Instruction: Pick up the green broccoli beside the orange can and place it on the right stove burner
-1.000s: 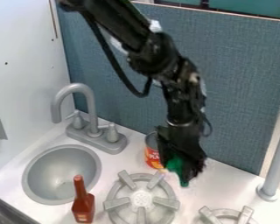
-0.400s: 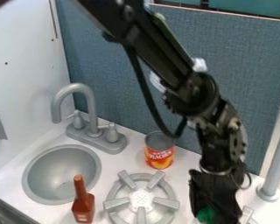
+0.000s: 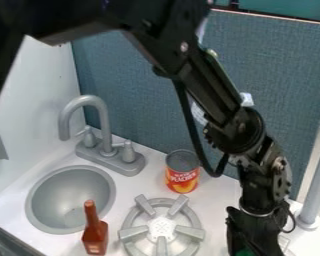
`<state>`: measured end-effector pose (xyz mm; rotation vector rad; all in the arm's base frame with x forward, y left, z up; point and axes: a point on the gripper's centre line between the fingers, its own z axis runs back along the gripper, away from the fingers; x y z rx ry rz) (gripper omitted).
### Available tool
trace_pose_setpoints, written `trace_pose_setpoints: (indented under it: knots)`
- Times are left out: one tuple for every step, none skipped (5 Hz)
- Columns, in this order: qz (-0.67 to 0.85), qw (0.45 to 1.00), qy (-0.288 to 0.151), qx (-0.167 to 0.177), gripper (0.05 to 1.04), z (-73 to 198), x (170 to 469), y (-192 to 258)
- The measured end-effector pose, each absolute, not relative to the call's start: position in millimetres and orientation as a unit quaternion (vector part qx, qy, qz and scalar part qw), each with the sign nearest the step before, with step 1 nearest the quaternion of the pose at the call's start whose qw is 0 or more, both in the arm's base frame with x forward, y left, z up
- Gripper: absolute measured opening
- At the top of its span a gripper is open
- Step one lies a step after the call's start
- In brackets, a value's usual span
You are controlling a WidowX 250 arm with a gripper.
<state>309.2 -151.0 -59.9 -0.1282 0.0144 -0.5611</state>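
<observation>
The gripper (image 3: 255, 232) hangs at the bottom edge, right of the near stove burner (image 3: 161, 229), and is shut on a green object (image 3: 244, 252). Most of that object is hidden by the gripper or cut off by the view's edge, so its shape cannot be told. A red and orange can (image 3: 182, 171) stands upright behind the burner, up and to the left of the gripper. Left of the burner, a brown-red bottle (image 3: 94, 234) is upright in front of the sink.
The grey sink (image 3: 39, 200) and faucet (image 3: 99, 120) are on the left. A grey post (image 3: 316, 185) rises at the right edge, beside the gripper. A second burner (image 3: 283, 243) is partly hidden behind the gripper. The blue panel (image 3: 129, 90) stands along the back of the counter.
From beside the can, the gripper has moved right and toward the bottom edge, carrying the green object with it. The can is now uncovered; the can and bottle have stayed in place.
</observation>
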Motion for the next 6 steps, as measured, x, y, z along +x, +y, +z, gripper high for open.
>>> trace_pose_setpoints:
  knots:
    - [-0.270,0.961,-0.004,-0.059,0.805,-64.4,317.8,-152.6]
    - [-0.279,0.958,0.006,-0.061,0.806,-75.1,319.6,-154.0]
    - [-0.293,0.953,0.005,-0.073,0.805,-82.5,320.7,-157.9]
    - [-0.300,0.951,0.030,-0.062,0.871,-83.3,322.6,-156.3]
    - [-0.305,0.950,0.038,-0.054,0.982,-83.9,322.4,-159.2]
    - [-0.278,0.959,0.035,-0.049,0.984,-86.0,318.9,-156.0]
